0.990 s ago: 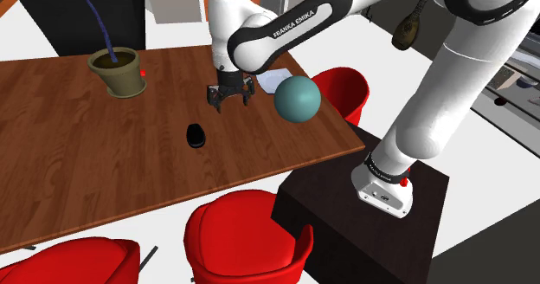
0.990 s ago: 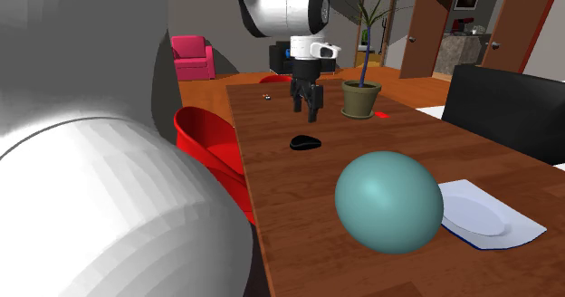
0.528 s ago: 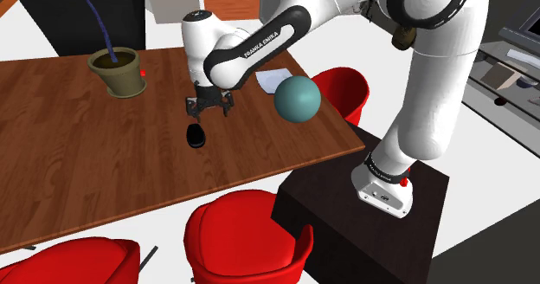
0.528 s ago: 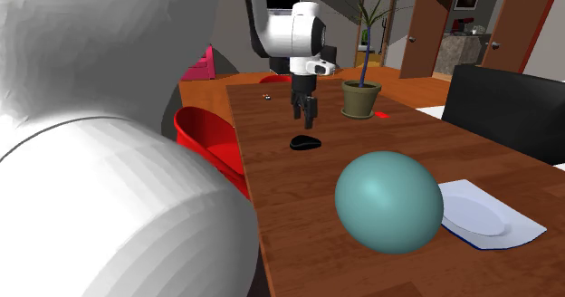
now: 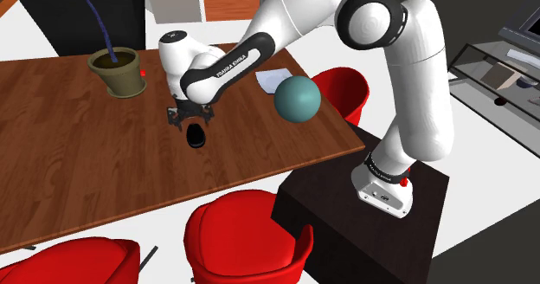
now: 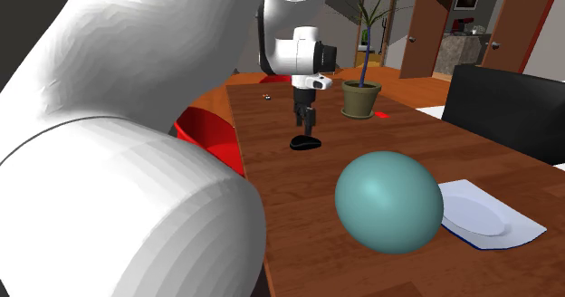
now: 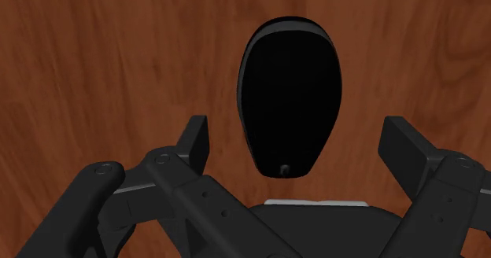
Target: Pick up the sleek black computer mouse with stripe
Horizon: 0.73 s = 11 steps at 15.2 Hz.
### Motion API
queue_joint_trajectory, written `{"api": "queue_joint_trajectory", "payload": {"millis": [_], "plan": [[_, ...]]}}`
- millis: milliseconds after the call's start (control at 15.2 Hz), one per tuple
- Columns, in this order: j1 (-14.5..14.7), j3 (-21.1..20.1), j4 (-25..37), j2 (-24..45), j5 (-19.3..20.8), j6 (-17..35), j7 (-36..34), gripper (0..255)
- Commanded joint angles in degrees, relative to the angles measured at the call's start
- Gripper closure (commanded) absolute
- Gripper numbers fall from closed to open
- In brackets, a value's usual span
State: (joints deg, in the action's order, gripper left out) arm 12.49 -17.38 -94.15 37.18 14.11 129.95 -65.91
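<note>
I have the all-black two-finger pincer (image 5: 189, 116) hanging just above the sleek black computer mouse (image 5: 196, 136), which lies flat on the brown wood-grain table (image 5: 78, 170), roughly mid-table and nearer the edge lined with red chairs (image 5: 247, 239). In the wrist view the pincer (image 7: 299, 138) stands wide open. Its fingers (image 7: 197, 138) are spread to either side of the mouse (image 7: 289, 91) with bare wood showing between each tip and the shell, so nothing is held.

From here the mouse reads as a plain black oval. I can make out a faint lighter rim at its far end and a tiny mark at the end nearest the hand, but no stripe. The hand's own body stops short of that near end.

In the second exterior view the pincer (image 6: 306, 119) points down over the mouse (image 6: 305, 143). The fingers overlap from that angle, so I cannot judge their spread there. A huge white arm link (image 6: 118, 186) blocks that view's left half and hides the table edge and most of a red chair behind it.

A teal egg-shaped ball (image 6: 389, 201) sits close to that camera and covers part of a white plate on a pale sheet (image 6: 475, 214). An olive pot holding a thin-stemmed plant (image 5: 118, 72) stands well apart from the mouse, its leaves cut off by the shoulder view's top edge.
</note>
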Motion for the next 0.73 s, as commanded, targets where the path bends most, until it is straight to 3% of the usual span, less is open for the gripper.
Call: {"api": "queue_joint_trajectory", "payload": {"millis": [0,396,462,660], "plan": [[0.3,0.3,0.5,1.3,0.4,0.8,-0.3,0],[0.7,0.9,0.5,3.6,1.1,3.0,-0.8,0],[0.7,0.9,0.5,3.6,1.1,3.1,-0.8,255],[0.7,0.9,0.6,3.7,1.1,3.0,-0.8,255]]}}
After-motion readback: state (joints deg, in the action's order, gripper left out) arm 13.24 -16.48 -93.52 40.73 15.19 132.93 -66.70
